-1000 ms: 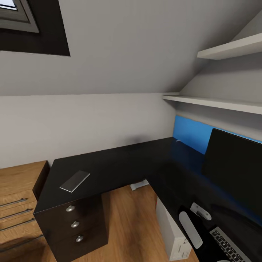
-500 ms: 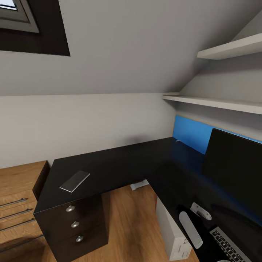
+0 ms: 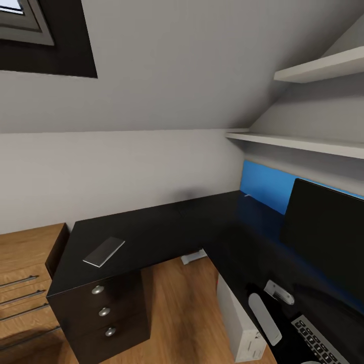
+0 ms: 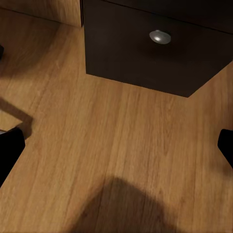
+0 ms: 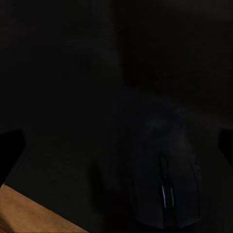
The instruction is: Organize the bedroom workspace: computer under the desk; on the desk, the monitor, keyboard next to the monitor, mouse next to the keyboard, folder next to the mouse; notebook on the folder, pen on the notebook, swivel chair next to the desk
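The black L-shaped desk [image 3: 167, 227] fills the middle of the head view. A thin grey notebook [image 3: 103, 251] lies on its left wing above the round-knobbed drawers [image 3: 103, 311]. At the right stands the monitor [image 3: 326, 235], with the keyboard [image 3: 316, 345] in front of it. The white computer [image 3: 241, 326] stands on the floor under the desk. My right gripper [image 5: 116, 145] hangs open over the dark desk top, the black mouse [image 5: 165, 187] just beyond its fingers. The left gripper [image 4: 116, 145] is open above the wooden floor, facing a drawer knob [image 4: 160, 37].
A light wooden chest [image 3: 23, 268] with bar handles adjoins the desk's left end. Two white shelves [image 3: 303, 144] jut from the right wall over a blue panel [image 3: 263, 188]. A small white object [image 3: 193, 258] lies on the floor under the desk.
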### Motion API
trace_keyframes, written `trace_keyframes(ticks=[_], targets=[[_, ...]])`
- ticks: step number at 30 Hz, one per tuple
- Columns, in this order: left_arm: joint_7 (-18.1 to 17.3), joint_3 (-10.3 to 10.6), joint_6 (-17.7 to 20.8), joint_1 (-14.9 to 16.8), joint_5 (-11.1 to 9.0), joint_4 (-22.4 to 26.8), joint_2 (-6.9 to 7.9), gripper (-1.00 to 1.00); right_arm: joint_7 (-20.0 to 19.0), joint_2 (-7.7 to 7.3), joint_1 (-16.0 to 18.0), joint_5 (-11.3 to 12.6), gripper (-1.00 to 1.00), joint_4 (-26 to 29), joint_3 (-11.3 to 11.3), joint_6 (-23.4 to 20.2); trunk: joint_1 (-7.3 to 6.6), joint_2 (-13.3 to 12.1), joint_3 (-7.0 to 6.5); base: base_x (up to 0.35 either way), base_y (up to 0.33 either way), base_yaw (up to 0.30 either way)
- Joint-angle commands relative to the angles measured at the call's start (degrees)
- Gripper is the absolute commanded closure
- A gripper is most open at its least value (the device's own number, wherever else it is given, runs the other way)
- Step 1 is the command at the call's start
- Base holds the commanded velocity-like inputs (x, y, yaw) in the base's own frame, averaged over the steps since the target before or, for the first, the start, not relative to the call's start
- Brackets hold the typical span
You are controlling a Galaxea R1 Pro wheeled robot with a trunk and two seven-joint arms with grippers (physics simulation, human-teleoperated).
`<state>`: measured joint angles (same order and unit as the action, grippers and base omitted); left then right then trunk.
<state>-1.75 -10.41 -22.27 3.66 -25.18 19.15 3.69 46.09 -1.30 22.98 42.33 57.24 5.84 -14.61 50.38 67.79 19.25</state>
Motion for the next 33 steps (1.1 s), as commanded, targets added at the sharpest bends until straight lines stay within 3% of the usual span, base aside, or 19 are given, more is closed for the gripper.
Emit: trace_keyframes(ticks=[1,3,4,8,13,16,20,23,27,33], targets=[[-0.2,0.0,-0.1,0.0,-0.5,0.0,0.0,-1.0,0.5,-0.01,0.0,-0.7,-1.0,0.2,0.3,-0.3,0.0,0.0,0.07,0.0,0.0,0.0],[-0.2,0.0,-0.1,0.0,-0.5,-0.1,0.0,-1.0,0.7,0.16,0.0,-2.4,-1.0,0.7,0.4,-0.2,0.0,0.0,0.07,0.0,0.0,0.0],[-0.2,0.0,-0.1,0.0,-0.5,0.0,0.0,-1.0,0.9,0.61,0.0,-4.9,-1.0,1.4,1.0,-0.2,0.0,0.0,0.06,0.0,0.0,0.018],[-0.1,0.0,-0.1,0.0,-0.5,-0.1,0.0,-1.0,0.9,2.89,0.0,-9.6,-1.0,1.9,2.9,-0.1,0.0,0.0,-0.06,0.0,0.0,0.115],[-0.1,0.0,-0.1,0.0,-0.5,-0.1,-0.03,-1.0,0.9,3.87,-0.1,-13.0,-1.0,1.9,5.4,-0.1,0.0,0.0,-0.3,0.0,0.0,0.204],[-0.1,0.1,-0.1,0.0,-0.5,-0.1,-0.06,-1.0,0.9,4.01,-0.1,-13.5,-1.0,1.8,7.7,-0.1,0.0,0.0,-0.41,0.0,0.0,0.239],[0.0,0.1,-0.1,0.0,-0.5,-0.1,-0.14,-1.0,0.8,4.08,-0.2,-13.8,-1.0,1.5,13.7,0.0,0.0,0.0,-0.46,0.0,0.0,0.264],[0.0,0.1,-0.1,0.0,-0.4,-0.2,-0.2,-1.0,0.8,4.1,-0.2,-13.9,-1.0,1.2,19.6,1.1,0.0,0.0,-0.47,0.0,0.0,0.275],[0.0,0.2,0.1,0.0,-0.4,-0.3,-0.31,-1.0,0.7,4.18,-0.2,-13.9,-1.0,-0.6,24.1,4.0,0.0,0.0,-0.48,0.0,0.0,0.277],[-0.1,0.3,0.2,0.0,-0.4,-0.7,-0.49,-1.0,0.3,5.88,-0.2,-14.0,-1.0,-5.4,25.3,6.1,0.0,0.0,-0.48,0.0,0.0,0.278]])
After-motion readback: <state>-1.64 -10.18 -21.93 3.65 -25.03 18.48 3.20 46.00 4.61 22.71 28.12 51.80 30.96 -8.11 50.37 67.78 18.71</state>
